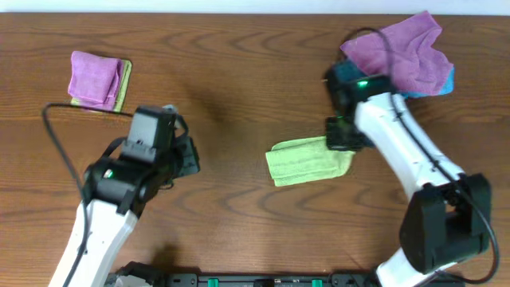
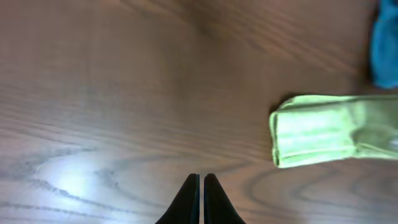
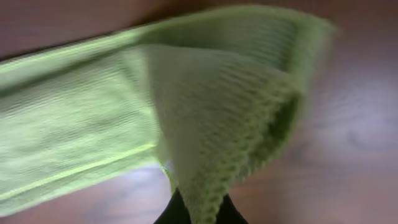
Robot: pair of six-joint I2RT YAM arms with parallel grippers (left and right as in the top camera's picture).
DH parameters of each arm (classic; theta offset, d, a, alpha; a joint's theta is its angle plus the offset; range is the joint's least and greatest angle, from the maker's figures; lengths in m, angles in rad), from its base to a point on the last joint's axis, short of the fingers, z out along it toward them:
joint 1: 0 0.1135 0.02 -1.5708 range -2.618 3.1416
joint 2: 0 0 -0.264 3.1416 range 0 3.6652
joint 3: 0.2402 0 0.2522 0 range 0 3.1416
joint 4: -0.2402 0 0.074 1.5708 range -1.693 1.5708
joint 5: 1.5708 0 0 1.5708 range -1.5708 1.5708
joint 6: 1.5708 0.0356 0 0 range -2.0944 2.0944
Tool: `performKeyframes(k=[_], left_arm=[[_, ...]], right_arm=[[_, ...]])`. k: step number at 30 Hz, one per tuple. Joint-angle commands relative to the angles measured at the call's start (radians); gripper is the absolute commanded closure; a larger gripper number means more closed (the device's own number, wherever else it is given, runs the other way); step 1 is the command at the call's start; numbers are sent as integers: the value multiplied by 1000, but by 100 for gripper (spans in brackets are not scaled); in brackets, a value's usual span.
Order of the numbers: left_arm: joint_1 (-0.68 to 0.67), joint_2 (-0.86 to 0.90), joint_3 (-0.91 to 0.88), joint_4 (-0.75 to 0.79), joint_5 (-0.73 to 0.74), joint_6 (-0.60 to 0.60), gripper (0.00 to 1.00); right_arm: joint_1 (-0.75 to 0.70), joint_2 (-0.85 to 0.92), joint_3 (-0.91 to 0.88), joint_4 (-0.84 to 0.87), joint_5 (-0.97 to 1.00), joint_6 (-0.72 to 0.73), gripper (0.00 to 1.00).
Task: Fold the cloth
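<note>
The cloth (image 1: pixel 307 162) is light yellow-green and lies on the brown wooden table (image 1: pixel 239 64), a little to the right of the middle. It is folded into a short, wide strip with its long side going left to right. Its left end lies flat on the wood. Its right end is under the right gripper (image 1: pixel 339 135). In the right wrist view the cloth (image 3: pixel 93 124) fills most of the picture, and one bumpy edge of it is lifted up and bent over. That edge goes down between the two dark fingers (image 3: pixel 229 215) at the bottom, so the right gripper (image 3: pixel 196 214) is pinching the cloth. The left gripper (image 1: pixel 190 153) is well apart from the cloth, off to its left, over bare wood. In the left wrist view its two black fingers (image 2: pixel 186 202) are pressed together with nothing between them, and the cloth (image 2: pixel 323 130) shows far off on the right side. At the top right of the table lies a crumpled purple cloth (image 1: pixel 406 52), and a blue cloth (image 1: pixel 444 82) peeks out from under it. The right arm (image 1: pixel 406 155) reaches in from the bottom right. At the top left sits a small folded purple cloth (image 1: pixel 96 77), resting on a folded yellow-green one (image 1: pixel 125 84) that shows at its edge.
</note>
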Motion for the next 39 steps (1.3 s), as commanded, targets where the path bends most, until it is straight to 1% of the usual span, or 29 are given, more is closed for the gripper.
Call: performKeyframes(k=[1, 2, 5, 10, 14, 15, 16, 17, 18, 19, 20, 21, 22, 23, 24, 27, 30, 31, 32, 33, 34, 35, 36, 37, 38, 39], left_arm=[[3, -71, 16, -32, 5, 3, 94], [3, -96, 16, -55, 5, 3, 94], [3, -118, 16, -85, 5, 3, 94], [3, -119, 16, -105, 5, 3, 94], [3, -119, 16, -105, 2, 4, 94], [3, -119, 16, -105, 0, 3, 94], [3, -119, 16, -105, 0, 3, 93], [3, -118, 16, -105, 0, 3, 89], [3, -117, 16, -105, 0, 3, 87], [3, -116, 16, -105, 0, 3, 83], [3, -116, 16, -105, 0, 3, 79], [3, -116, 16, -105, 0, 3, 77], [3, -114, 16, -105, 0, 3, 77], [3, -113, 16, -105, 0, 3, 77], [3, -110, 16, -105, -1, 3, 77], [3, -94, 16, -105, -7, 3, 76], [3, -58, 14, -95, -7, 3, 63], [3, -43, 11, -85, -6, 3, 62], [3, -18, 4, -68, -6, 3, 62], [3, 2, -2, -53, -6, 3, 61], [3, 27, -10, -32, 0, 2, 61], [3, 51, -16, -13, 9, -2, 60], [3, 90, -27, 18, 35, -4, 58], [3, 122, -35, 43, 66, -5, 56], [3, 158, -44, 74, 106, -5, 55], [1, 195, -52, 103, 143, -8, 55]], right_arm=[[132, 45, 10, 34, 47, 43, 98], [181, 72, 10, 52, 47, 51, 98], [238, 124, 10, 63, 37, 62, 99], [287, 203, 10, 72, -22, 61, 98], [316, 219, 10, 85, -103, 59, 99], [323, 219, 10, 95, -139, 52, 92], [330, 219, 10, 106, -194, 31, 78], [337, 219, 10, 112, -253, 11, 53], [342, 219, 10, 117, -305, -2, 45], [348, 219, 10, 124, -365, -18, 36], [351, 219, 10, 129, -412, -33, 36], [351, 217, 11, 130, -454, -50, 47], [351, 216, 13, 130, -479, -69, 71], [348, 214, 15, 129, -494, -83, 87], [346, 211, 20, 125, -504, -92, 98], [332, 188, 42, 95, -504, -114, 98], [312, 147, 71, 67, -503, -144, 98], [302, 127, 82, 57, -503, -154, 98], [290, 101, 95, 46, -503, -171, 96], [281, 80, 102, 40, -503, -183, 92], [270, 55, 109, 34, -503, -203, 81], [260, 32, 114, 30, -503, -225, 73], [238, -8, 116, 24, -481, -252, 68], [220, -33, 116, 18, -442, -251, 74], [199, -55, 116, 10, -396, -248, 93], [175, -71, 116, 0, -354, -233, 98]])
